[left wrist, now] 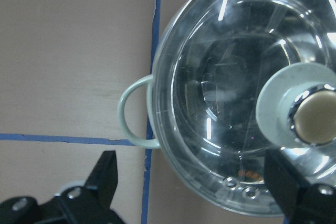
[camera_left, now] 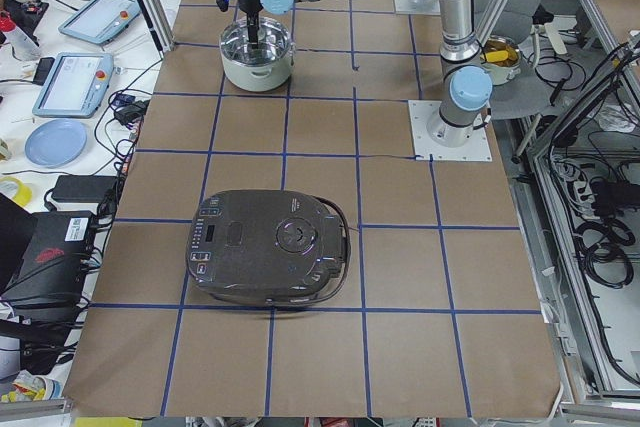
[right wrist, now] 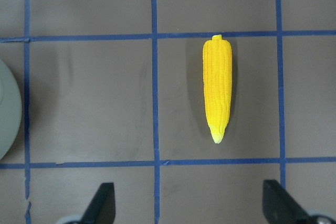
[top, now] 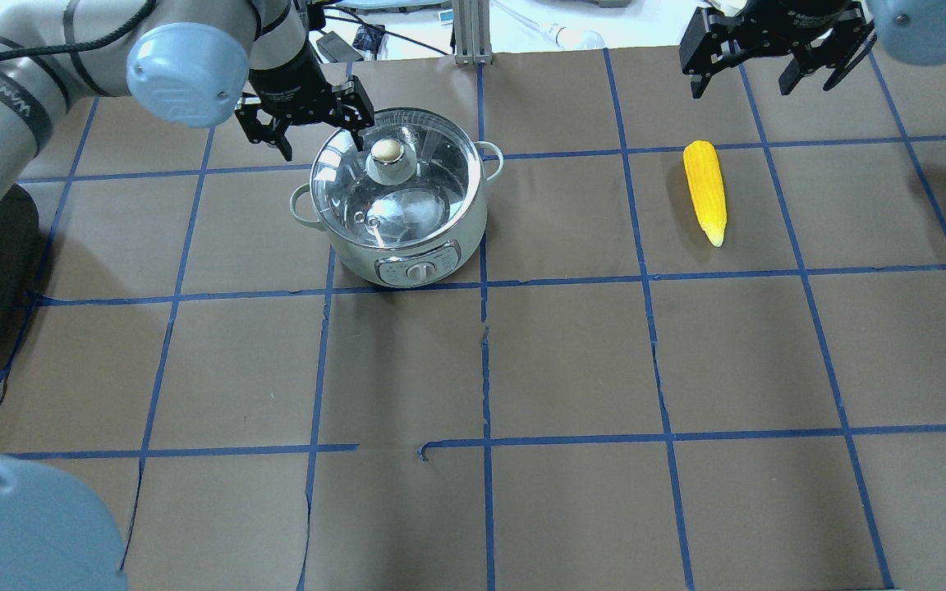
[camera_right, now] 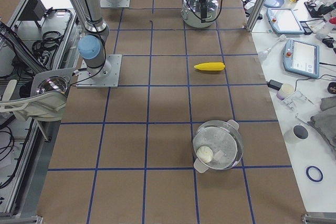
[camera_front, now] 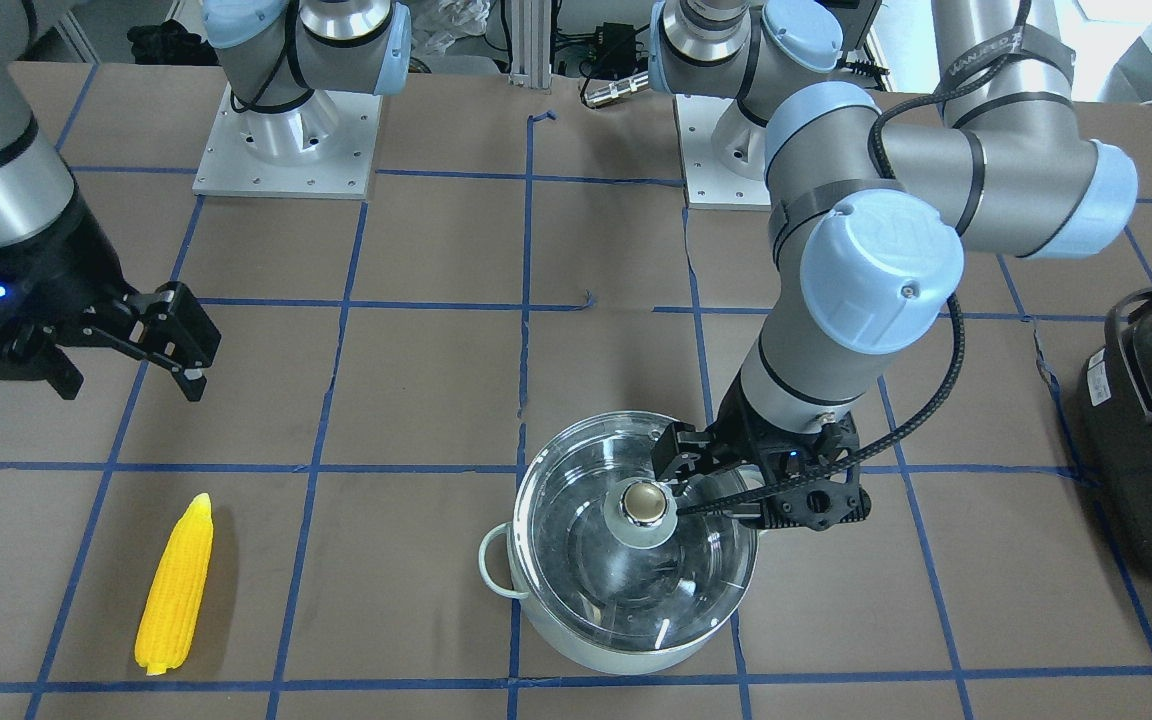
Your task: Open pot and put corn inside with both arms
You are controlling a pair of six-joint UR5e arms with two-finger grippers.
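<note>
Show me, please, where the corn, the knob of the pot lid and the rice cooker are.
corn [camera_front: 176,586], front-facing view, middle of the cob.
knob [top: 388,150], overhead view, its rounded top.
rice cooker [camera_left: 270,247], left side view, middle of its lid.

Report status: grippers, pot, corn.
Left gripper open over the glass lid, beside its knob. Right gripper open, raised clear of the corn. Pot lidded; corn on table, untouched. Nothing between them.
</note>
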